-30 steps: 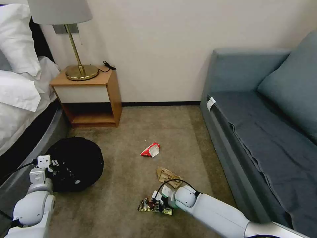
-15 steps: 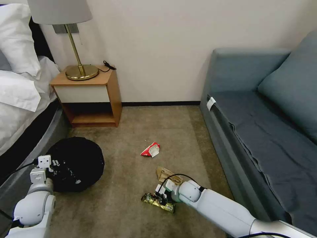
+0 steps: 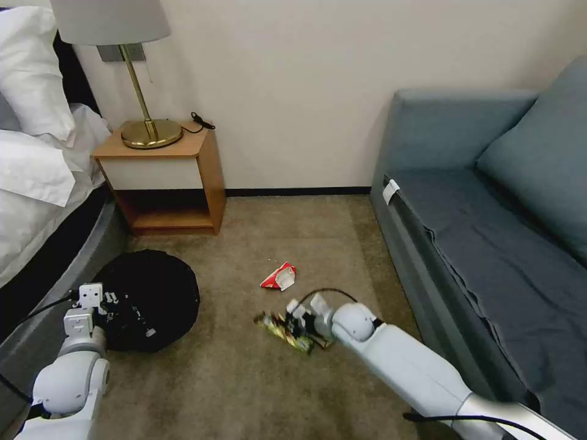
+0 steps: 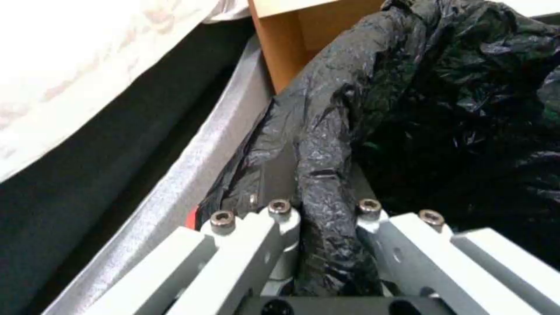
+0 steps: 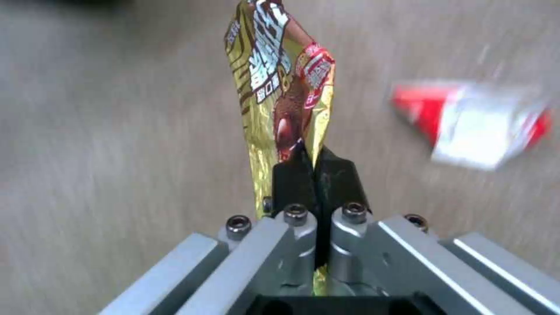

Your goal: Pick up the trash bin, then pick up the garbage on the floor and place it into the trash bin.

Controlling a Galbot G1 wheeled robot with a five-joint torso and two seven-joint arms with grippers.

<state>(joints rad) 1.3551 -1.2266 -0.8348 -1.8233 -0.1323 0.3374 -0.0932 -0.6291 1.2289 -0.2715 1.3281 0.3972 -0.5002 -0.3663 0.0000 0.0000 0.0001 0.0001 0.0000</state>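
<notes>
Above carpet, right gripper [image 3: 293, 322] pinches snack wrapper [image 3: 280, 326].

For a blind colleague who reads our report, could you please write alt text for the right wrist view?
The right gripper is shut on a gold-brown snack wrapper, which hangs from its black fingertips above beige carpet. A red-and-white crumpled wrapper lies on the carpet beside it.

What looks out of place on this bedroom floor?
Litter: a red-and-white wrapper lies on the carpet. The right end effector pinches a gold snack wrapper; the left end effector grips the trash bin.
</notes>
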